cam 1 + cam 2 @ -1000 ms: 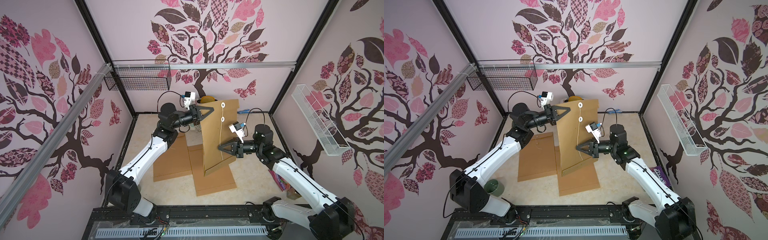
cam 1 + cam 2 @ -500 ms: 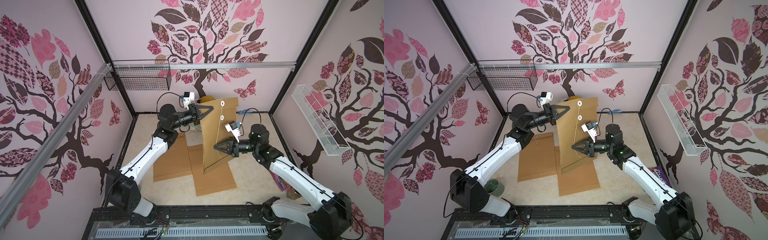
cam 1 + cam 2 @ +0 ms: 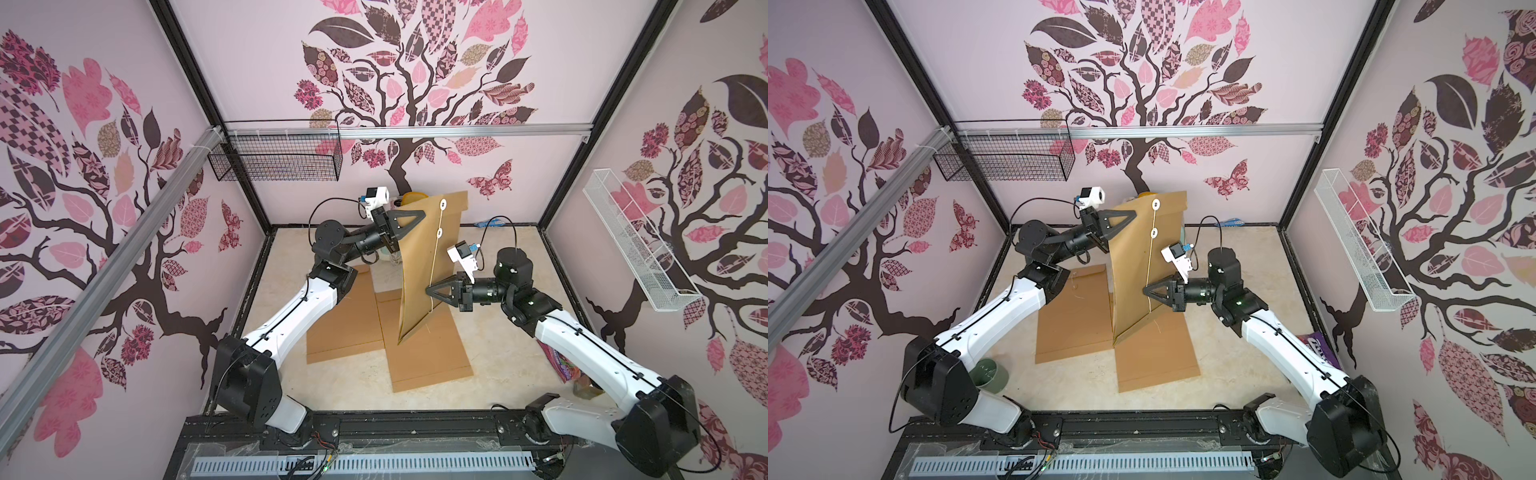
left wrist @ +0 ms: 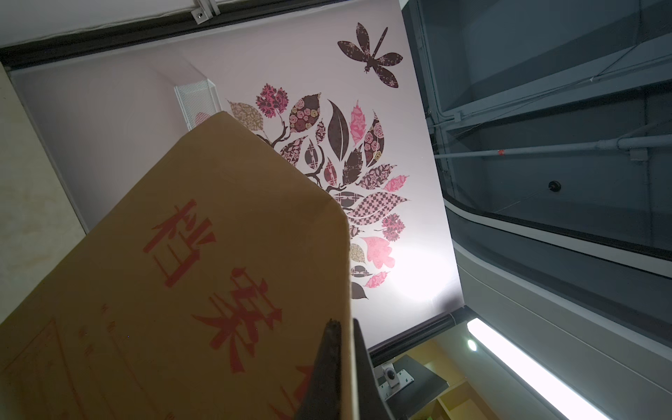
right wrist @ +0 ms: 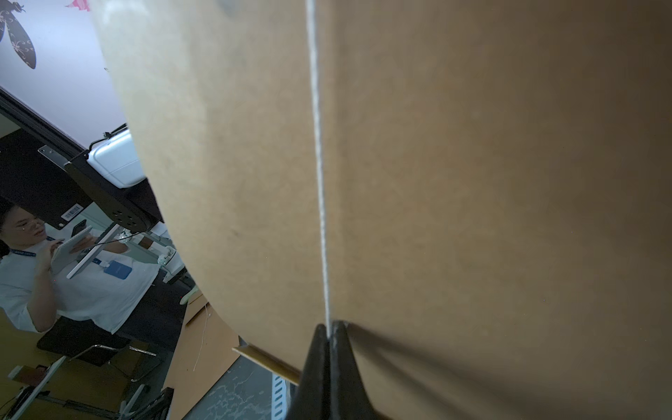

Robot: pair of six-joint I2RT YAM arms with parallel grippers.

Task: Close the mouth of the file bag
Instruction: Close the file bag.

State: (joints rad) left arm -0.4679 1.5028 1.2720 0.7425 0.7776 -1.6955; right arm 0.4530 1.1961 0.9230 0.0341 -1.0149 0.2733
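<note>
On the worktop [image 3: 498, 374], two flat file bags [image 3: 345, 328] lie at the middle. The kraft file bag [image 3: 419, 266] stands upright and bowed above them, toward the far edge. The left hand [image 3: 419, 215] is clamped on its upper side edge. The right hand [image 3: 429, 290] is pinched together on the string [image 3: 435, 253], which runs straight down from the white discs [image 3: 443, 203].

Bare tabletop [image 3: 490, 345] beside upright file bag [image 3: 424, 266]
</note>
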